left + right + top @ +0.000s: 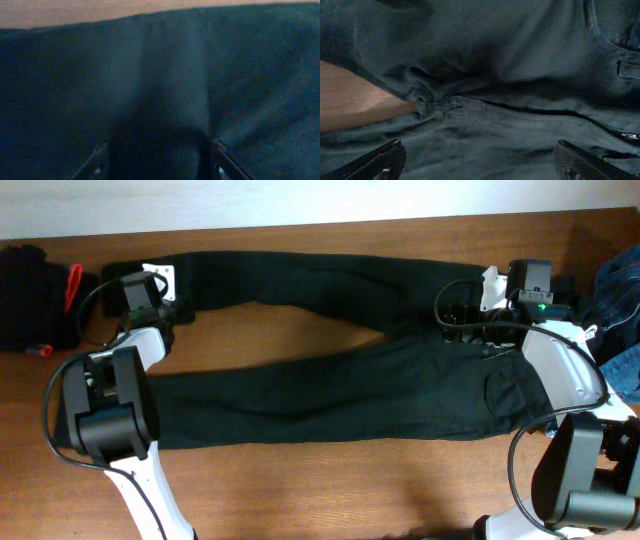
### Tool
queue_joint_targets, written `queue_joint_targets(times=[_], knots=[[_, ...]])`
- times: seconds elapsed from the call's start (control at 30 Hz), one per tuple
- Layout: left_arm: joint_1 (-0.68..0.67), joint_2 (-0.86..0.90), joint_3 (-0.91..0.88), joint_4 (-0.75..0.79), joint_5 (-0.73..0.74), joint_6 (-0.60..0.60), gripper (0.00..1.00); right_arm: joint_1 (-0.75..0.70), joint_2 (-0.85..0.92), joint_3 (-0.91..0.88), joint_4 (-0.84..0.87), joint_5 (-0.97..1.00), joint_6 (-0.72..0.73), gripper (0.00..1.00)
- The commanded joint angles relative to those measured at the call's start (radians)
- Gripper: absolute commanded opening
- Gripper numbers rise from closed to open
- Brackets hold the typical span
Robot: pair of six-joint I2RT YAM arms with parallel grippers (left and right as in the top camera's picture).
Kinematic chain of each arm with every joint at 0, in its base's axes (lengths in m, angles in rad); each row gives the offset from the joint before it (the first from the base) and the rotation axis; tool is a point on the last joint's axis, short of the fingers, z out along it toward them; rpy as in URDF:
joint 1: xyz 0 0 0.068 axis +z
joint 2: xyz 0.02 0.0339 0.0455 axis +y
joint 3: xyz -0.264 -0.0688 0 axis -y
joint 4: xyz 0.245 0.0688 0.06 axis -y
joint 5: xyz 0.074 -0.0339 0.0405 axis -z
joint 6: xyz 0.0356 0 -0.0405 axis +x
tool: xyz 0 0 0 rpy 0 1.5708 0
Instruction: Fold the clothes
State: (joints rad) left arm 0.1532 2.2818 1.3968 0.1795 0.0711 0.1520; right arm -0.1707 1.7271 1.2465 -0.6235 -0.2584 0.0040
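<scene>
Long black jeans [330, 380] lie flat across the table, legs spread to the left and waist to the right. My left gripper [155, 285] sits on the hem end of the far leg. In the left wrist view this gripper [157, 162] presses into the black cloth [165, 75], jaws apart, with a soft ridge of fabric rising between its fingers [100, 160]. My right gripper [490, 305] hovers at the waist end. The right wrist view shows it [477, 160] wide open just above the wrinkled crotch seam [435, 102], holding nothing.
A heap of black clothes [30, 310] with a red strap [74, 285] lies at the far left edge. Blue denim [620, 290] is piled at the far right. Bare wooden table [320, 490] runs along the front, and a pale wall along the back.
</scene>
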Motion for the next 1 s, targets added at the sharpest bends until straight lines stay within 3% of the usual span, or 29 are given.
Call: queue_joint_targets(times=[0.0,0.13,0.27,0.33,0.43,0.53,0.57,0.83,0.93,0.97], knots=[[0.03,0.026,-0.033,-0.097,-0.132,0.081,0.63,-0.021,-0.008,0.016,0.0,0.054,0.005,0.99],[0.061,0.025,-0.032,-0.157,-0.241,0.099,0.62,-0.054,-0.008,0.016,-0.01,0.076,0.005,0.99],[0.1,0.025,-0.032,-0.213,-0.266,0.135,0.51,-0.085,-0.008,0.016,-0.016,0.076,0.005,0.99],[0.121,0.024,-0.032,-0.252,-0.27,0.134,0.4,-0.095,-0.008,0.016,-0.016,0.076,0.005,0.99],[0.146,0.024,-0.032,-0.306,-0.27,0.134,0.33,-0.1,-0.008,0.016,-0.017,0.076,0.005,0.99],[0.153,0.019,-0.032,-0.351,-0.27,0.134,0.04,-0.1,-0.008,0.016,-0.017,0.076,0.005,0.99],[0.153,0.013,-0.032,-0.373,-0.27,0.134,0.01,-0.1,-0.008,0.016,-0.02,0.076,0.005,0.99],[0.124,-0.036,-0.032,-0.415,-0.236,0.133,0.01,-0.099,-0.003,0.016,-0.003,0.061,-0.075,0.99],[0.089,-0.063,-0.02,-0.397,-0.106,0.133,0.15,-0.099,-0.002,0.016,0.016,0.021,-0.14,0.99],[0.076,-0.068,-0.014,-0.392,-0.067,0.133,0.15,-0.099,-0.002,0.016,0.023,0.003,-0.163,0.99]])
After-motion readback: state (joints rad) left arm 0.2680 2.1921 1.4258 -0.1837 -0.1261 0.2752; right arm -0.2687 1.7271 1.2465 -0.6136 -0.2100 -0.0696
